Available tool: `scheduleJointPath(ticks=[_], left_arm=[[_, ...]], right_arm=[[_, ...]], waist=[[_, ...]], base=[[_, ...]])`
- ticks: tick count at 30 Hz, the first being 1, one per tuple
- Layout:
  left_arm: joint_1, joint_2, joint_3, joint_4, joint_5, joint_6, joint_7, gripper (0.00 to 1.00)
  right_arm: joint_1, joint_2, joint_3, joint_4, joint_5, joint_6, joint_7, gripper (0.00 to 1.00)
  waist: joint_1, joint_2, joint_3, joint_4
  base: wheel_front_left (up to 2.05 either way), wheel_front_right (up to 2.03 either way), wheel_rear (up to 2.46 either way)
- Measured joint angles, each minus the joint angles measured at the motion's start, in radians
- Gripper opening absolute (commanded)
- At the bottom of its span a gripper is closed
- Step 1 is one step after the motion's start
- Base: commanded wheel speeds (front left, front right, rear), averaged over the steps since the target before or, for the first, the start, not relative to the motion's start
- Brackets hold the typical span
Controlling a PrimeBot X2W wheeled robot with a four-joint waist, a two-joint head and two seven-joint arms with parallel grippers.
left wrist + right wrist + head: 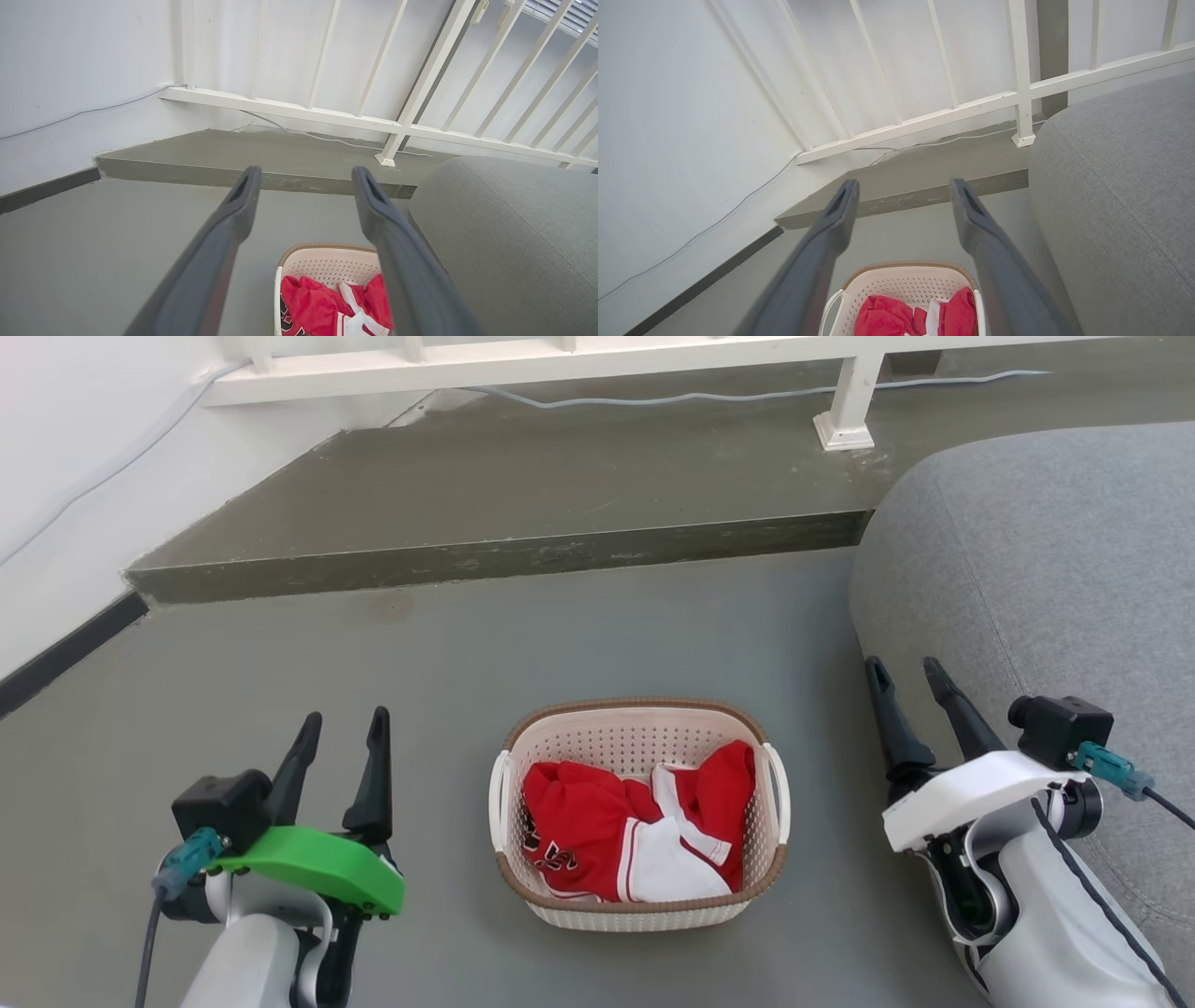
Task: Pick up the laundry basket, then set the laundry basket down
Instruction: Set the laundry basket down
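Centrally, the laundry basket (644,917) sits upright on the smooth grey floor (467,653), between the two arms and touching neither. It is cream perforated plastic, rounded-rectangular, with a brown woven-look rim and a white loop handle on each short side. A crumpled red-and-white jersey (635,831) lies inside. Left gripper (346,716), green-capped wrist: tapered dark fingers spread apart, empty. Right gripper (902,663), white-capped: fingers likewise parted, empty, beside a grey fabric sofa (1027,551). Beyond is a raised concrete step (523,495) with a scuffed edge, under a white railing (560,359).
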Motion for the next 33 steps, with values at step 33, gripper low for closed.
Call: scheduleJointPath(ticks=[33], left_arm=[[0.086,-0.037,0.055,-0.088,0.093,-0.019,0.0,1.0]], right_arm=[[0.078,0.008,-0.045,-0.096,-0.09,-0.001,0.0,1.0]], waist=[[0.0,0.0,0.012,0.005]], base=[[0.0,0.0,0.0]])
